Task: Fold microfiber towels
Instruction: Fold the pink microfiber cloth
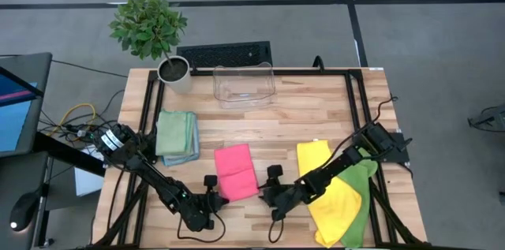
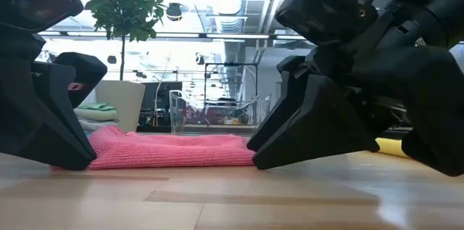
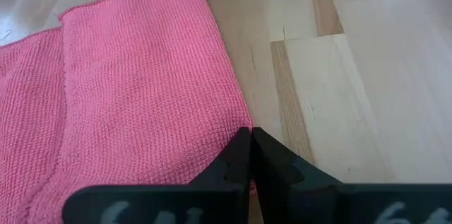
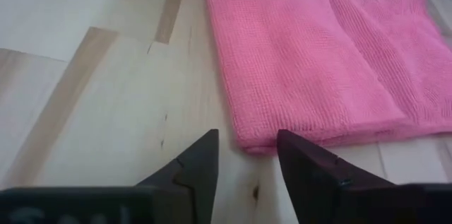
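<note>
Both my end effectors sit low on the worktop (image 1: 316,116), flanking the folded pink towel (image 1: 236,171). Low view: soft, floppy, light. Left end effector (image 3: 251,139) pressed together by its corner, probably touching; right end effector (image 4: 247,146) spread, I'd pinch that doubled edge.

Pink towel (image 1: 236,171); yellow towel (image 1: 331,191) over lime-green towel (image 1: 364,173); pale green towel (image 1: 175,131) on blue towel (image 1: 186,158); black grippers; light wood table (image 1: 300,116).
</note>
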